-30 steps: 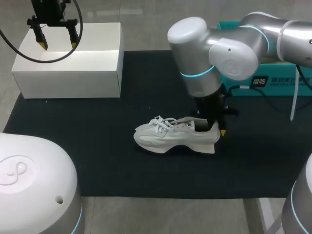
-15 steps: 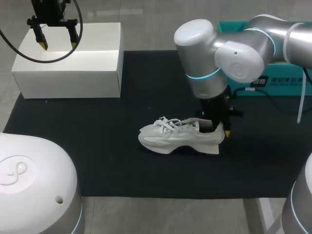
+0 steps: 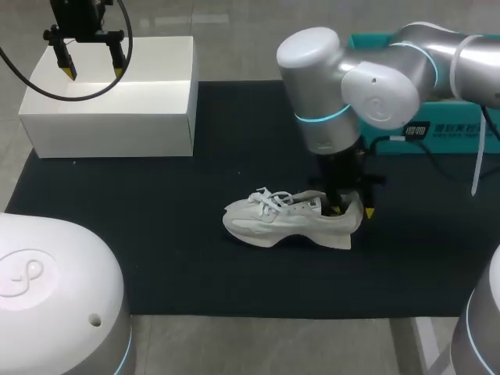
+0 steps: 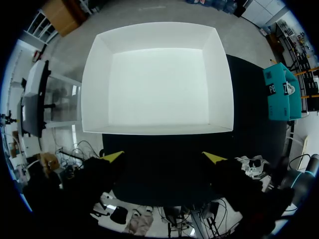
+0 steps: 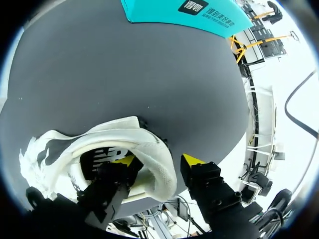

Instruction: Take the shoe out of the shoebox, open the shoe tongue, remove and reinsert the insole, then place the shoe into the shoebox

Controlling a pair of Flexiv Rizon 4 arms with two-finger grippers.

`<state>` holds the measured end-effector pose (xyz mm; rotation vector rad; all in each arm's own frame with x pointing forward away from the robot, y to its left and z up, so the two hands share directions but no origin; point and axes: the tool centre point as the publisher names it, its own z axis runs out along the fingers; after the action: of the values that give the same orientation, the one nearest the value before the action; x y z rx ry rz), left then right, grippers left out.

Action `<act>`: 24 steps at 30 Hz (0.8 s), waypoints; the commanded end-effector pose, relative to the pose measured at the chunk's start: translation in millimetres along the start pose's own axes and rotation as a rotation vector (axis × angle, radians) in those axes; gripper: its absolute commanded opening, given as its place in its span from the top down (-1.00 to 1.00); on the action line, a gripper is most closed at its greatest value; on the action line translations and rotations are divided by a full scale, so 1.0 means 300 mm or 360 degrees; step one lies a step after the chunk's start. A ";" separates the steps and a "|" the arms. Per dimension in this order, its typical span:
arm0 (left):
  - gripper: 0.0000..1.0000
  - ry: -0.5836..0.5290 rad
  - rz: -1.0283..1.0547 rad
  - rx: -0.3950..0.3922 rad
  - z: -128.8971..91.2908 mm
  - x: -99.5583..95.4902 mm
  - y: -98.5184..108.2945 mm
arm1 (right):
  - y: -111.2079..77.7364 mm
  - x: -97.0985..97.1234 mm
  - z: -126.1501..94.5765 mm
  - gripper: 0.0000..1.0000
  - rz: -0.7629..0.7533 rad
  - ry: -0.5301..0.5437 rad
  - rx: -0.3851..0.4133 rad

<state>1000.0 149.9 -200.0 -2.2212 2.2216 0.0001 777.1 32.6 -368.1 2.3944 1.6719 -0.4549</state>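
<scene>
Shoe point(image 3: 281, 223) out of the box, upright on its sole on the black mat point(image 3: 156, 234), well apart from the shoebox point(image 3: 109, 117). Long axis runs across the table: toe toward the robot's left, heel toward its right. Right gripper point(image 3: 351, 211) comes down at the heel end, so the right arm is plainly the nearer one. In the right wrist view its two fingers straddle the heel collar, one yellow tip inside the opening over the footbed, the other outside the back of the heel, and the padded collar fills the space between them; the right gripper point(image 5: 158, 160) is opening around the shoe point(image 5: 114, 130) there. Tongue and laces lie ahead of the jaws, toward the toe, along that same axis (any lift of the tongue or pull at the insole would have to run that way). Left gripper point(image 3: 86, 66) hangs over the shoebox at the far left, jaws wide apart and holding nothing; the left wrist view shows the box open beneath it, bare inside. Shoe is an off-white runner: soft upper, loose pale laces, thick sculpted sole flaring at the heel, dark lining with pale print. Shoebox is white, rigid card, straight walls. Mat is matte and dark.
</scene>
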 end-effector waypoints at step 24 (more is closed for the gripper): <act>-1.00 0.0000 0.0000 0.0000 0.000 0.000 0.000 | -0.178 -0.085 -0.382 -1.00 -0.1733 0.0516 -0.0565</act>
<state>1000.0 149.9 -200.0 -2.2212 2.2216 0.0001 737.6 75.5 -247.8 1.6575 2.5221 -0.1638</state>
